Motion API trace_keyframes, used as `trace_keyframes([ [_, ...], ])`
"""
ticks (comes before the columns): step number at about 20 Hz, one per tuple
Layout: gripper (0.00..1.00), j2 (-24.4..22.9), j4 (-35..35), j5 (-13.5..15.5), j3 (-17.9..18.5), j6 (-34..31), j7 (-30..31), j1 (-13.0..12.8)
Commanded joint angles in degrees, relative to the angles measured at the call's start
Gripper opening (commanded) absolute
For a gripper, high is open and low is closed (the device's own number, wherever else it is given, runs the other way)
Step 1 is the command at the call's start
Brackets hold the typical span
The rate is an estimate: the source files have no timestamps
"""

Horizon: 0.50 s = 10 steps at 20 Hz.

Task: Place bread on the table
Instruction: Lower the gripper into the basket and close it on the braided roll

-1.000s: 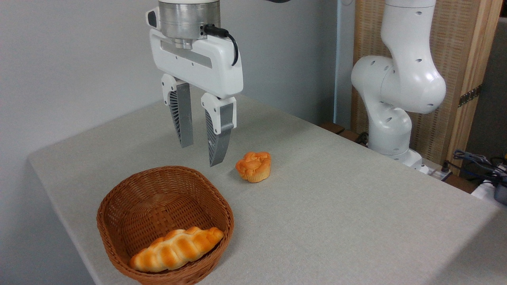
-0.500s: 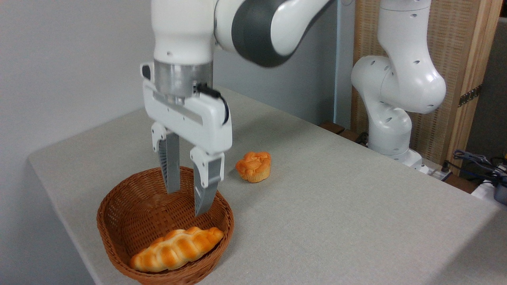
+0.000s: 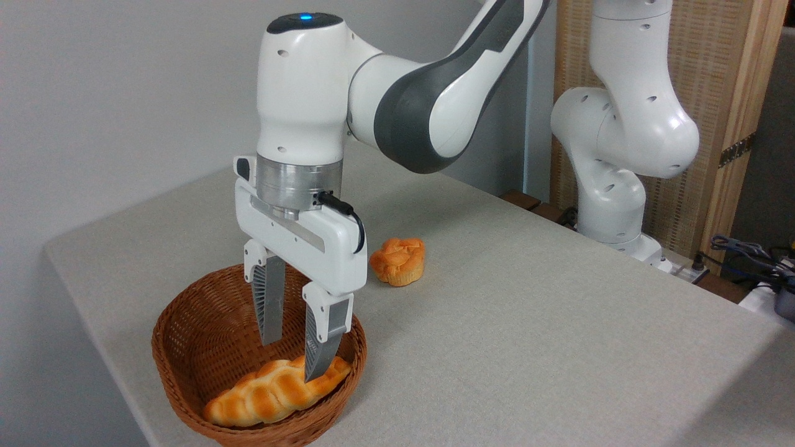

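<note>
Now bread (image 3: 273, 392) in basket (image 3: 186, 323), straddled by spread pincer (image 3: 292, 360).

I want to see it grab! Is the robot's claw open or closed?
Open. The gripper shows a gap between its grey fingers, reaching the long braided golden loaf in the brown wicker basket.

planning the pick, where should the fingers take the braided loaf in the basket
Across the loaf's thicker middle, coming from above. It lies flat and diagonal in the basket, whose walls block the sides; the open gripper hangs nearer the tapered right end, probably a weaker hold.
</note>
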State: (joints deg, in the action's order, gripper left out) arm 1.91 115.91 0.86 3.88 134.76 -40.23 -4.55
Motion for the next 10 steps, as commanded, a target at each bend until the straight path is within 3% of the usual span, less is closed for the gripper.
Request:
trace_keyframes([
  [1, 1.00, 0.9, 0.5, -0.3, 0.2, 2.4, -0.6, -0.4],
  [10, 1.00, 4.6, 0.5, -0.3, -1.3, 5.7, -0.7, -0.4],
])
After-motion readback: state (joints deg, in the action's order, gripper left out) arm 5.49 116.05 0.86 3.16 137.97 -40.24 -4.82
